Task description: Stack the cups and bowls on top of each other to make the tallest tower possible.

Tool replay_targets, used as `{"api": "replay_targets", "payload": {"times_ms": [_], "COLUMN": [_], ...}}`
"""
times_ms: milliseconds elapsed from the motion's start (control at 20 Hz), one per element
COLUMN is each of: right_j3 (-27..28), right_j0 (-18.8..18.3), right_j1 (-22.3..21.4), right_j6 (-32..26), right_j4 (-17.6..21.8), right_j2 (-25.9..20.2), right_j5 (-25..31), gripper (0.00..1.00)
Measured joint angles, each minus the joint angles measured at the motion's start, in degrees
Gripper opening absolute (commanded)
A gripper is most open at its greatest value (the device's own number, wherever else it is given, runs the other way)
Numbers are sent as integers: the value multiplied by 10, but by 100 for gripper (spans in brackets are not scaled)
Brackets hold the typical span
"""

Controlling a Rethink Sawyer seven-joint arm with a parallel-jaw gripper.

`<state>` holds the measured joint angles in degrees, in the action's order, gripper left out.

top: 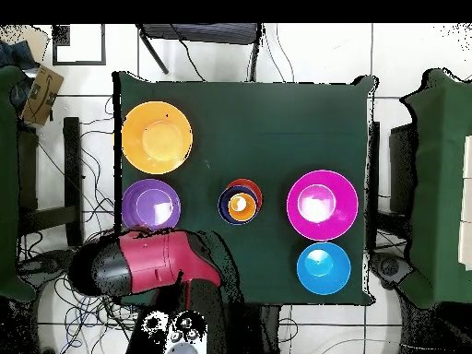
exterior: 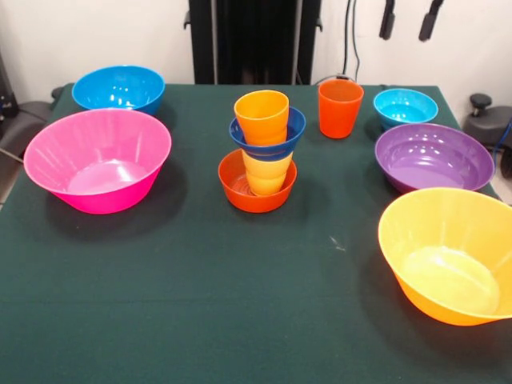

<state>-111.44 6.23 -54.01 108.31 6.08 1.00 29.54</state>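
The tower stands mid-table: a small orange-red bowl (exterior: pixel 240 194) holds a yellow cup (exterior: pixel 266 172), then a dark blue bowl (exterior: pixel 268 142), then a light orange cup (exterior: pixel 262 114) on top. It also shows in the overhead view (top: pixel 240 203). The red-orange cup (exterior: pixel 340 108) stands alone behind it to the right. The cyan bowl (exterior: pixel 406 106) sits at the far right. My gripper (exterior: pixel 410 20) hangs high above the cyan bowl, its two dark fingertips (exterior: pixel 388 20) wide apart and empty. In the overhead view my arm (top: pixel 147 263) hides the gripper, cyan bowl and red-orange cup.
On the dark green table (exterior: pixel 240 304) are a large pink bowl (exterior: pixel 98 158) (top: pixel 322 205), a medium blue bowl (exterior: pixel 118 88) (top: pixel 324 268), a purple bowl (exterior: pixel 434 156) (top: pixel 150 205) and a large yellow-orange bowl (exterior: pixel 452 252) (top: pixel 158 137).
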Motion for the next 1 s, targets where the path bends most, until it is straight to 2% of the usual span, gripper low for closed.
{"api": "replay_targets", "payload": {"times_ms": [300, 1000], "right_j3": [-2, -1], "right_j0": [28, 74], "right_j1": [47, 161], "right_j6": [26, 67], "right_j4": [0, -1], "right_j2": [18, 57], "right_j5": [-51, -117], "gripper": [100, 100]}}
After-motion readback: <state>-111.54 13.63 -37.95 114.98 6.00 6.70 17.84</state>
